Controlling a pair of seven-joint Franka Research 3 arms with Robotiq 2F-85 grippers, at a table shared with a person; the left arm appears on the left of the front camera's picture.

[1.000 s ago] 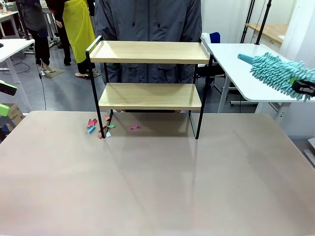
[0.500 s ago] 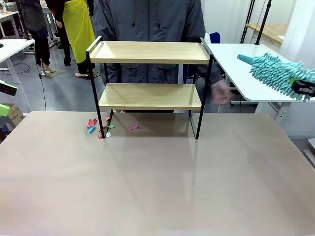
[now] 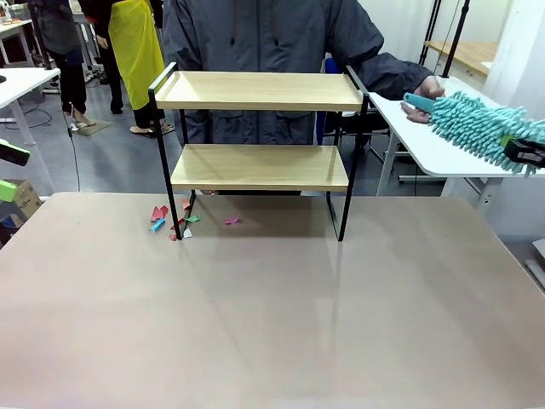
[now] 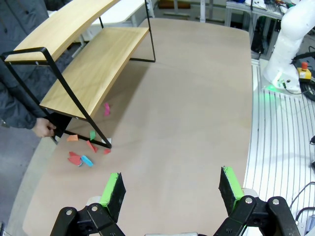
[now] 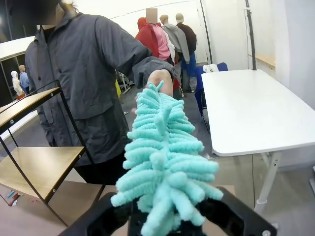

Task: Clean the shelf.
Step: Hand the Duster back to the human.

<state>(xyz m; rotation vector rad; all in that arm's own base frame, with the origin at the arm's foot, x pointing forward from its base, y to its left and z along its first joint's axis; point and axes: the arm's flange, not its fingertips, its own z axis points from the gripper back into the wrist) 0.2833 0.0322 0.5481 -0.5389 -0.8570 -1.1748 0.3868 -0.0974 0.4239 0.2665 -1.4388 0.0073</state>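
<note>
The shelf (image 3: 260, 128) — two bare pale boards, black frame; left fingers (image 4: 171, 189) spread wide, right fingers (image 5: 167, 216) clamp the teal duster (image 5: 165, 162).

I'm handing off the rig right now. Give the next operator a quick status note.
Right gripper: shut on the fluffy teal microfibre duster; a person's hand grips its handle end.
Left gripper: open, holding nothing, above the brown table.
Two-tier wooden shelf with black metal frame: at the table's far edge, boards bare.
Coloured paper scraps: on the table by its leg.
Left to do: let go of the duster.
</note>
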